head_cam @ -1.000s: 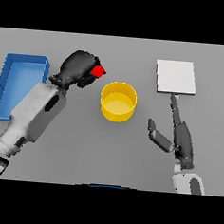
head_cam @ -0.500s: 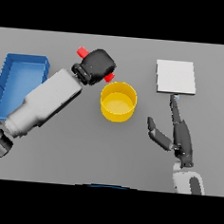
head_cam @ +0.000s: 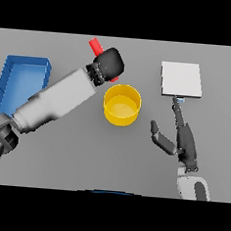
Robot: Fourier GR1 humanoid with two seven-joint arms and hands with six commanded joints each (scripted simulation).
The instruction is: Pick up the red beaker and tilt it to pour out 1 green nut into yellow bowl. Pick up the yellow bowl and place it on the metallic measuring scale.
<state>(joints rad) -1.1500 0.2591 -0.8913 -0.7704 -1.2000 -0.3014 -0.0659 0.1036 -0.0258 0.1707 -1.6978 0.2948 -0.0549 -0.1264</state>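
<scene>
- The red beaker [head_cam: 96, 47] is held in the air just behind and to the left of the yellow bowl [head_cam: 121, 105], tilted so one red end sticks out up and to the left of the hand, and a sliver of red shows at the hand's lower edge, next to the bowl's rim.
- The left hand [head_cam: 108, 64] has its fingers curled tight around the beaker, hiding most of it; its white and grey arm runs down and to the left from the bowl.
- The yellow bowl stands upright on the grey table [head_cam: 75, 153]; no nut lies inside.
- The metallic measuring scale [head_cam: 181, 79], a pale square plate, lies flat to the right of the bowl and a little behind it, well apart from it.
- The right hand [head_cam: 182, 140] shows to the right of the bowl and nearer the robot, its fingers straight and spread from the thumb, holding nothing; its longest fingertip reaches the scale's near edge.
- A blue tray [head_cam: 24, 66] sits far to the left of the bowl, partly behind the left arm.
</scene>
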